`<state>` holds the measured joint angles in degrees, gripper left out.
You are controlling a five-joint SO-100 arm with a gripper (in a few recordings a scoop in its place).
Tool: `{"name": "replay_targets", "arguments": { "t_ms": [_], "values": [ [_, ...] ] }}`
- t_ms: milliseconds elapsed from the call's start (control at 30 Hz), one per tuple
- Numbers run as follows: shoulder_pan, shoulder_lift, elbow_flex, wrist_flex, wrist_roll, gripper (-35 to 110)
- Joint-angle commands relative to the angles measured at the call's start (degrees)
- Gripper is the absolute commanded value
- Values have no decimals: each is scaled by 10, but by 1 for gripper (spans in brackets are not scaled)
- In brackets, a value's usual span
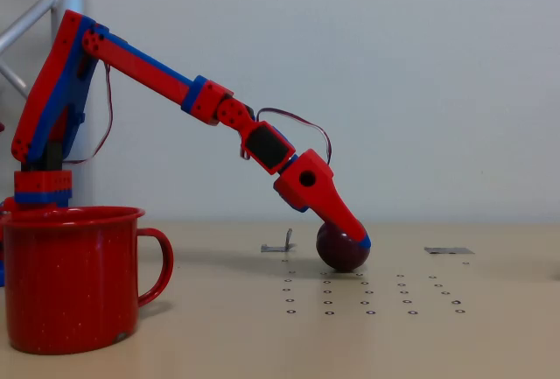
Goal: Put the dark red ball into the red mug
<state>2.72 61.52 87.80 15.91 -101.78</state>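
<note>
Fixed view shows your claw [354, 241] down on the dark red ball [339, 250], which sits on the desk [490, 344] mid-surface — whether the fingers have closed on it, you cannot tell from this side. The red mug [72, 278] stands well apart at the desk's front left corner. Lifting, carrying and dropping look to be all still ahead — nothing is delivered yet.
</note>
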Motion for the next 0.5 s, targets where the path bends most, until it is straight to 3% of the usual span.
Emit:
{"name": "replay_targets", "arguments": {
  "t_ms": [0,467],
  "values": [
    [-2,25,-47,-18,6,50],
    [-38,36,-18,-18,43,45]
  ]
}}
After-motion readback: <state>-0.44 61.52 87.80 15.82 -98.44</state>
